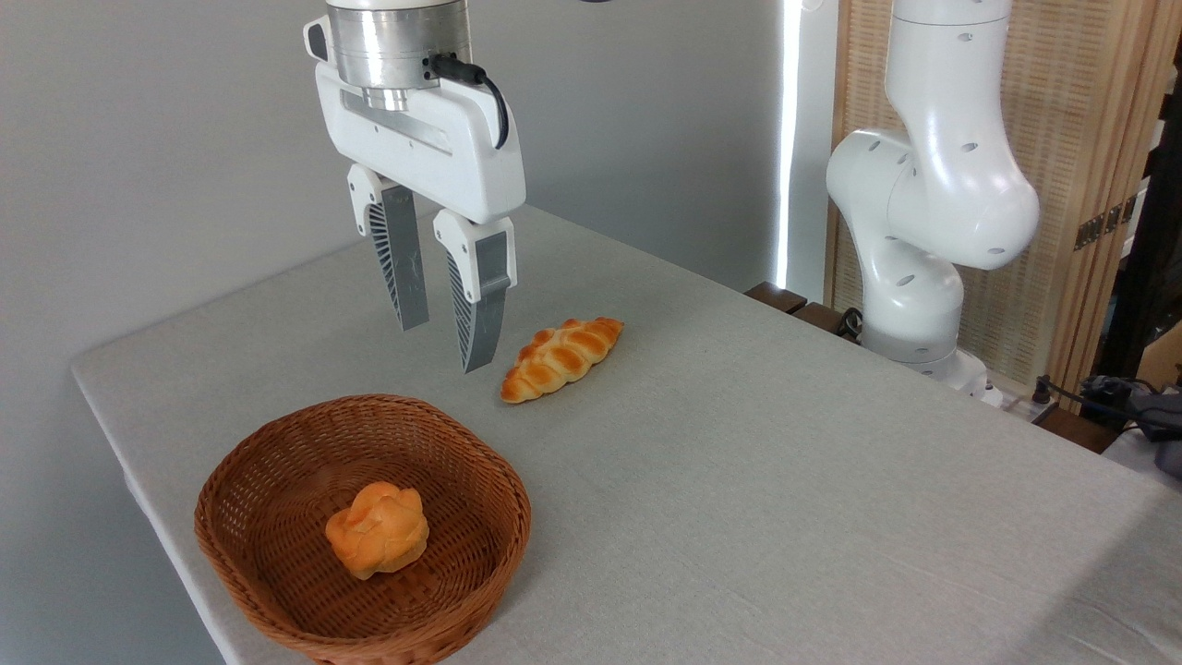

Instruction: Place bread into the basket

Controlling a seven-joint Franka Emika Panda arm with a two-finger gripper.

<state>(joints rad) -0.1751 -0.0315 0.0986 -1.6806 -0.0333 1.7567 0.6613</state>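
The bread (pixel 561 358), a braided golden-orange loaf, lies on the grey table a little beyond the basket. The basket (pixel 480 462), round reddish-brown wicker, stands near the table's front left corner and holds a round knotted orange bun (pixel 378 529). My gripper (pixel 446 345) hangs in the air above the table, just left of the loaf and beyond the basket's far rim. It is open, with nothing between its grey ribbed fingers (pixel 479 314).
The arm's white base (pixel 923 231) rises at the table's right rear edge. The grey table (pixel 785 462) has its left edge close to the basket. Cables and dark gear (pixel 1127 406) lie off the table at far right.
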